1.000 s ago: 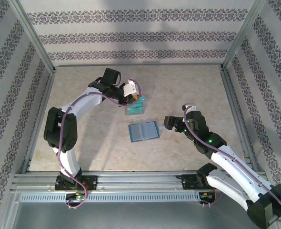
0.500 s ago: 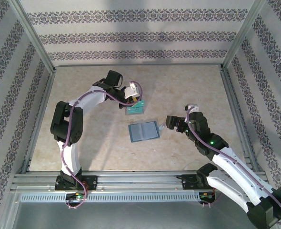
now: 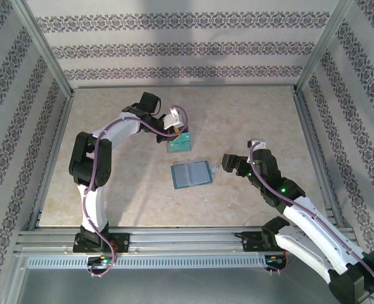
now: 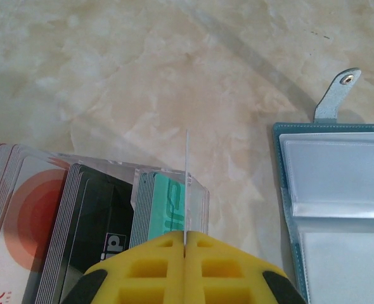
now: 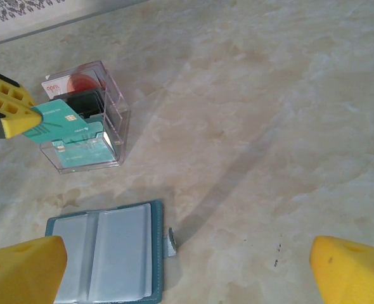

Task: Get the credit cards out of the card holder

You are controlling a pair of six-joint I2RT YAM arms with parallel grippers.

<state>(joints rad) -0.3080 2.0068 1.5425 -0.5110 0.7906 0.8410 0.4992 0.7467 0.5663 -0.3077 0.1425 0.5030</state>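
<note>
Right wrist, teal-green card (image 5: 63, 119), wallet (image 5: 104, 253) open flat, apparently clear-pocketed

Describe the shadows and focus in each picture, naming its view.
Top view: even light, faint shadows on the table. Left wrist view: a diagonal shadow band crosses the table; the card in the left tool is a thin bright line, edge-on. Right wrist view: a long shadow runs from the wallet toward upper right; the right tool blurs at both bottom corners.
</note>
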